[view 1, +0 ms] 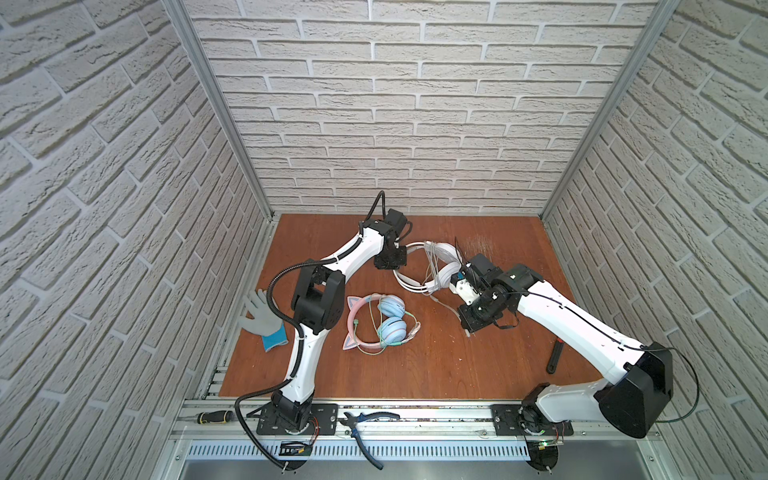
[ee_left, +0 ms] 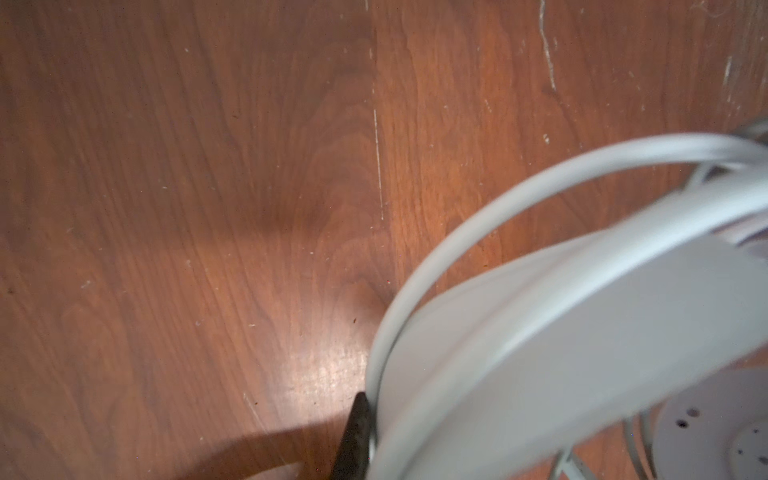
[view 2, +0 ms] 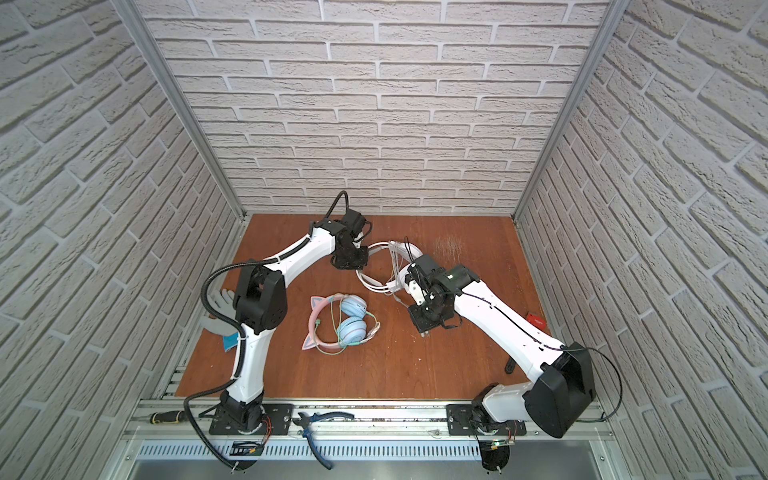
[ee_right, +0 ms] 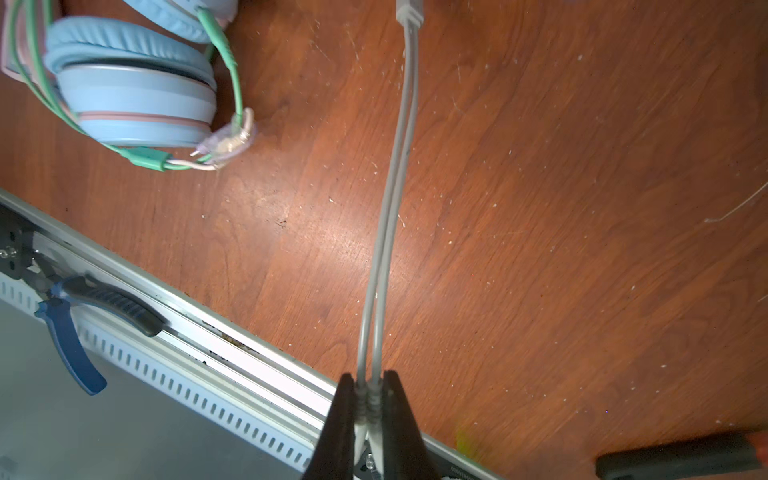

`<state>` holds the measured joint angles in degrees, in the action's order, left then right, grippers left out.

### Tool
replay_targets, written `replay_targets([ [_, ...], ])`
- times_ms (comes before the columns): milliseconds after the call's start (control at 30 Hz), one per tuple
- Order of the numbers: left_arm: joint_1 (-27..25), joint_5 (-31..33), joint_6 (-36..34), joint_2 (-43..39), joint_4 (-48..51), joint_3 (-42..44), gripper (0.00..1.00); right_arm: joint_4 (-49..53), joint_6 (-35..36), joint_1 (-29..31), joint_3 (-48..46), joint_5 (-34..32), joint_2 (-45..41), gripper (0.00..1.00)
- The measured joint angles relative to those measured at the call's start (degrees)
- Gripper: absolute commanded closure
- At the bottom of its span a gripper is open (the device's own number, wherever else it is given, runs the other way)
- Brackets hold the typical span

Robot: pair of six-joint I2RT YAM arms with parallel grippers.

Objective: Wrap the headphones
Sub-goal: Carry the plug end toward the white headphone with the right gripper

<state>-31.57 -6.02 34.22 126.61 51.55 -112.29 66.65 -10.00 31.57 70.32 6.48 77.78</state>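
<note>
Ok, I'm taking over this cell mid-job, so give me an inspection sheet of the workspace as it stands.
Surface: wooden table, scuffed and scratched.
Job's things: white headphones at far centre; cat-ear headphones nearer the front.
Clutter: glove at left edge; black tool at right edge; pliers and screwdriver on front rail.
Grippers: left gripper shut on the white headphones' band; right gripper shut on white cable.
Cables: white cable partly wound over its band; green cable looped round the cat-ear pair.
Surroundings: brick-pattern walls, metal frame.

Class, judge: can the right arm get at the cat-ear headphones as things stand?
Probably not yet: nothing blocks the cat-ear headphones, but the right claw is shut on the white cable.
</note>
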Motion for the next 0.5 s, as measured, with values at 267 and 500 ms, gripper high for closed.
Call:
replay_targets([
  [267,-2.6,0.7,-0.2,3.5,1.7,-4.6,1.00,3.2,6.2,0.0,8.3,-1.1,3.4,0.95],
  [500,-4.1,1.8,-0.7,5.3,2.9,-5.7,1.00,6.7,9.4,-0.7,11.7,-4.5,6.6,0.95],
])
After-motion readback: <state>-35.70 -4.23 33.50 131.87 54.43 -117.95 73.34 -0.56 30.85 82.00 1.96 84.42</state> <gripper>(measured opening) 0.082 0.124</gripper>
